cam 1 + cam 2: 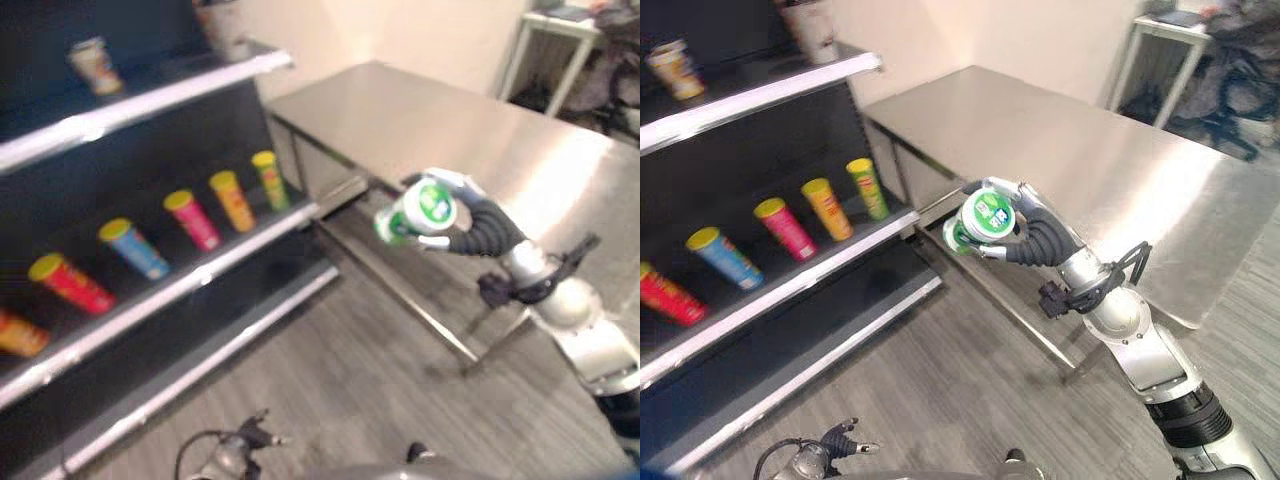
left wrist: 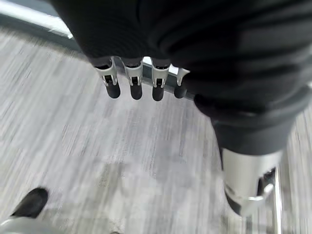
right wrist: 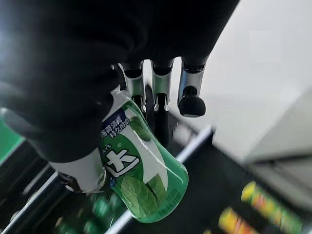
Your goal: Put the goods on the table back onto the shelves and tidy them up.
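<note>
Right robot hand (image 1: 1035,238) is curled round a green and white bottle (image 1: 978,222), fingers and thumb clamped on its body, and holds it up in the air with its lid end turned toward the head camera. In the right wrist view the bottle (image 3: 141,170) shows green with leaf pictures and a white label, gripped between the dark cover and the silver fingers (image 3: 187,92). The bottle hangs over the floor (image 1: 940,390), in front of the tabletop (image 1: 1120,170) edge and beside the shelves (image 1: 770,290), touching neither.

Left robot hand (image 2: 141,83) shows in its own wrist view above the grey plank floor, fingers hanging loosely in a row and holding nothing.

On the middle shelf a row of tall tubes with yellow lids stands upright: a green tube (image 1: 269,178) nearest the tabletop, then an orange tube (image 1: 232,199), a pink tube (image 1: 192,218), a blue tube (image 1: 133,248) and a red tube (image 1: 70,283). A cup (image 1: 93,64) stands on the upper shelf, with a pale tub (image 1: 225,28) at its far end.
</note>
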Tool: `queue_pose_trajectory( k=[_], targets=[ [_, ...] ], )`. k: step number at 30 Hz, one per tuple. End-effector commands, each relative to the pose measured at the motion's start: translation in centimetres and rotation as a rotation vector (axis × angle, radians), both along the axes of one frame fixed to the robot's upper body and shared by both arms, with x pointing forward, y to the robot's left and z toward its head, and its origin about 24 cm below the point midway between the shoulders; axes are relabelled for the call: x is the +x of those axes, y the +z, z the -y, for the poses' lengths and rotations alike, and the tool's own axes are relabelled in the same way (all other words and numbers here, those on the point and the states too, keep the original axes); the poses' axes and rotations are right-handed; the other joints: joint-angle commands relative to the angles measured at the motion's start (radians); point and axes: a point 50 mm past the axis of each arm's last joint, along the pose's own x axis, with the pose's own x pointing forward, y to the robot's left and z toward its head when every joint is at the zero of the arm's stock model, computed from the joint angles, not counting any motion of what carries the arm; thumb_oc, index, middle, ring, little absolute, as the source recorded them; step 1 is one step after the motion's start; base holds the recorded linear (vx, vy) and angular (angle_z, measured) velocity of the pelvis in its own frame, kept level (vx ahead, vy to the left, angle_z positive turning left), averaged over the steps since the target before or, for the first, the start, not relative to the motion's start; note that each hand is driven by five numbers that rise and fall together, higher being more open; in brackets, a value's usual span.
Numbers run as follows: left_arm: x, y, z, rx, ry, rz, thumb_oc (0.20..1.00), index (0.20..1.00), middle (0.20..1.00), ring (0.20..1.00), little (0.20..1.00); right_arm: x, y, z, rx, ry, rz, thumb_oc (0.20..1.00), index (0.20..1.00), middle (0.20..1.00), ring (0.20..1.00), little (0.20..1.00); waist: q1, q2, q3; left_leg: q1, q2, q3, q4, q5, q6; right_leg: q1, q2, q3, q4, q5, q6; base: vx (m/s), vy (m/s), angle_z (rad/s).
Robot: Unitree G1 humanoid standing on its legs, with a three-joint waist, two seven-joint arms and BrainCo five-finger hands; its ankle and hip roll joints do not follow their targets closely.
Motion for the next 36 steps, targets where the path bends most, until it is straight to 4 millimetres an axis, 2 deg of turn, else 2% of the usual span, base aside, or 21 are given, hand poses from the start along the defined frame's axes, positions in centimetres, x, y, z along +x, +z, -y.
queue_pose_trajectory(
  k=[1,2,3,4,5,10,12,13,14,15,16,19,21,23,25,29,31,32,33,35,36],
  targets=[
    [0.4,0.1,-0.1,0.013,-0.065,-0.003,1.0,1.0,1.0,1.0,1.0,-0.5,2.4,-0.4,0.114,0.066,0.092,0.2,0.2,0.2,0.2,0.2,-0.028,0.042,-0.019,0.008,0.064,0.024,0.013,-0.004,0.066,-0.069,0.014,-0.023,0.027,-0.033,0.055,-0.33,0.337,1.07],
    [0.6,0.2,0.1,0.003,-0.073,-0.001,1.0,1.0,1.0,1.0,1.0,-0.6,2.2,0.1,0.11,0.044,0.086,0.2,0.2,0.2,0.2,0.2,-0.036,0.044,-0.017,0.011,0.048,0.044,-0.02,-0.046,0.071,-0.076,-0.025,-0.04,0.045,-0.013,0.069,-0.33,0.486,1.11],
    [1.0,0.2,0.4,-0.002,-0.086,0.002,1.0,1.0,1.0,1.0,1.0,-0.7,1.4,0.8,0.097,-0.005,0.066,0.2,0.2,0.2,0.2,0.2,-0.047,0.042,-0.011,0.032,-0.006,0.048,-0.106,-0.116,0.091,-0.087,-0.089,-0.051,0.081,0.02,0.097,-0.18,0.36,1.66],
    [0.9,0.2,0.4,-0.002,-0.087,0.001,1.0,1.0,1.0,1.0,1.0,-0.7,1.4,0.9,0.097,-0.007,0.066,0.2,0.2,0.2,0.2,0.2,-0.047,0.039,-0.011,0.034,-0.011,0.046,-0.108,-0.116,0.095,-0.087,-0.095,-0.05,0.084,0.02,0.101,-0.24,0.458,1.79],
    [0.2,-0.1,0.4,-0.004,-0.084,-0.024,1.0,1.0,1.0,1.0,1.0,-1.0,0.4,1.6,0.079,-0.061,0.04,0.2,0.2,0.2,0.2,0.2,-0.054,0.033,-0.001,0.029,-0.062,0.028,-0.115,-0.177,0.12,-0.103,-0.151,-0.037,0.108,0.069,0.139,-0.2,0.348,1.44],
    [-2.0,-0.3,-0.9,0.009,0.006,-0.072,1.0,1.0,1.0,1.0,1.0,-1.5,-1.5,2.4,0.109,-0.128,-0.02,0.2,0.2,0.2,0.2,0.2,-0.035,-0.004,0.016,0.019,-0.154,0.007,-0.115,-0.214,0.167,-0.102,-0.216,-0.005,0.08,0.205,0.186,-0.17,0.227,0.01],
    [-2.6,-0.3,-1.8,0.026,0.059,-0.074,1.0,1.0,1.0,1.0,1.0,-1.6,-2.0,3.2,0.127,-0.177,-0.032,0.2,0.2,0.2,0.2,0.2,-0.053,-0.033,0.028,-0.002,-0.176,-0.013,-0.115,-0.192,0.179,-0.116,-0.176,0.1,0.026,0.228,0.169,-0.17,0.131,0.29],
    [-2.5,-0.3,-1.6,0.027,0.051,-0.069,1.0,1.0,1.0,1.0,1.0,-2.0,-2.3,3.8,0.128,-0.207,-0.04,0.2,0.2,0.2,0.2,0.2,-0.078,-0.04,0.039,-0.005,-0.18,-0.048,-0.115,-0.194,0.189,-0.137,-0.08,0.269,0.024,0.174,0.151,-0.01,0.111,0.78],
    [-2.5,-0.3,-1.4,0.024,0.034,-0.068,1.0,1.0,1.0,1.0,1.0,-2.2,-2.5,4.1,0.129,-0.221,-0.046,0.2,0.2,0.2,0.2,0.2,-0.08,-0.044,0.04,-0.007,-0.184,-0.062,-0.115,-0.193,0.193,-0.134,-0.042,0.315,0.028,0.142,0.14,0.08,0.075,1.07],
    [-2.3,-0.4,-0.8,0.023,-0.03,-0.077,1.0,1.0,1.0,1.0,1.0,-2.5,-2.6,4.4,0.121,-0.237,-0.046,0.2,0.2,0.2,0.2,0.2,-0.087,-0.053,0.034,-0.011,-0.188,-0.087,-0.115,-0.195,0.198,-0.117,-0.012,0.339,0.031,0.117,0.133,0.21,-0.093,0.89],
    [-1.2,-0.3,0.0,0.026,-0.134,-0.061,1.0,1.0,1.0,1.0,1.0,-2.4,-2.1,4.4,0.106,-0.233,-0.02,0.2,0.2,0.2,0.2,0.2,-0.098,-0.051,0.042,-0.013,-0.179,-0.099,-0.115,-0.201,0.192,-0.137,-0.001,0.344,-0.025,0.151,0.141,0.25,-0.163,0.84],
    [-0.6,-0.1,-0.7,0.043,-0.122,-0.045,1.0,1.0,1.0,1.0,1.0,-2.3,-1.4,4.3,0.114,-0.223,0.015,0.2,0.2,0.2,0.2,0.2,-0.116,-0.051,0.074,0.038,-0.134,-0.11,-0.115,-0.235,0.162,-0.241,-0.011,0.379,-0.056,0.184,0.165,0.42,-0.272,0.24],
    [-0.9,0.0,-1.2,0.044,-0.112,-0.055,1.0,1.0,1.0,1.0,1.0,-2.4,-1.5,3.7,0.095,-0.193,0.008,0.2,0.2,0.2,0.2,0.2,-0.132,-0.057,0.071,0.117,-0.063,-0.097,-0.115,-0.257,0.131,-0.265,0.011,0.354,0.079,0.111,0.153,0.75,-0.472,-0.52],
    [-0.3,0.0,-0.4,0.017,-0.116,-0.035,1.0,1.0,1.0,1.0,1.0,-2.4,-1.2,3.1,0.068,-0.151,0.018,0.2,0.2,0.2,0.2,0.2,-0.145,-0.023,0.058,0.113,0.022,-0.076,-0.077,-0.158,0.11,-0.262,0.081,0.358,0.136,0.033,0.115,0.49,-0.328,0.16],
    [0.4,0.2,0.1,0.021,-0.177,-0.012,1.0,1.0,1.0,1.0,1.0,-2.3,-0.8,2.6,0.065,-0.108,0.022,0.2,0.2,0.2,0.2,0.2,-0.136,-0.013,0.035,0.048,0.074,-0.082,0.043,-0.04,0.116,-0.224,0.124,0.344,0.103,0.014,0.078,0.42,-0.34,0.25],
    [1.7,0.8,-0.2,0.038,-0.186,0.033,1.0,1.0,1.0,1.0,1.0,-2.1,0.1,1.7,0.078,-0.051,0.051,0.2,0.2,0.2,0.2,0.2,-0.1,-0.035,0.03,-0.054,0.159,-0.079,0.35,0.084,0.15,-0.081,0.183,0.342,0.026,-0.038,0.007,0.41,-0.325,-0.09],
    [2.1,0.9,-0.2,0.045,-0.191,0.048,1.0,1.0,1.0,1.0,1.0,-1.9,0.2,1.6,0.069,-0.055,0.058,0.2,0.2,0.2,0.2,0.2,-0.088,-0.045,0.043,-0.106,0.158,-0.075,0.428,0.058,0.165,-0.05,0.187,0.349,0.009,-0.044,-0.009,0.23,-0.159,-0.12],
    [2.7,1.1,-0.2,0.05,-0.18,0.078,1.0,1.0,1.0,1.0,1.0,-1.9,0.4,1.2,0.056,-0.038,0.071,0.2,0.2,0.2,0.2,0.2,-0.062,-0.079,0.054,-0.202,0.061,-0.083,0.466,-0.031,0.206,-0.008,0.168,0.376,-0.039,-0.026,-0.021,0.22,-0.063,0.1],
    [3.2,1.3,-0.1,0.048,-0.173,0.104,1.0,1.0,1.0,1.0,1.0,-2.0,0.6,0.9,0.053,-0.013,0.073,0.2,0.2,0.2,0.2,0.2,-0.048,-0.099,0.059,-0.265,-0.004,-0.095,0.463,-0.097,0.217,0.018,0.155,0.384,-0.064,-0.018,-0.015,0.29,-0.058,-0.02],
    [3.7,1.5,0.0,0.043,-0.162,0.123,1.0,1.0,1.0,1.0,1.0,-2.1,0.6,0.5,0.054,0.013,0.072,0.2,0.2,0.2,0.2,0.2,-0.041,-0.108,0.061,-0.286,-0.035,-0.091,0.419,-0.124,0.22,0.033,0.149,0.389,-0.076,-0.012,-0.009,0.18,0.041,-0.2],
    [3.8,1.4,0.2,0.032,-0.144,0.131,1.0,1.0,1.0,1.0,1.0,-2.2,0.6,0.3,0.063,0.033,0.063,0.2,0.2,0.2,0.2,0.2,-0.023,-0.124,0.067,-0.354,-0.08,-0.081,0.312,-0.147,0.22,0.06,0.133,0.379,-0.09,-0.015,0.002,0.2,0.09,-0.4]
  ],
)
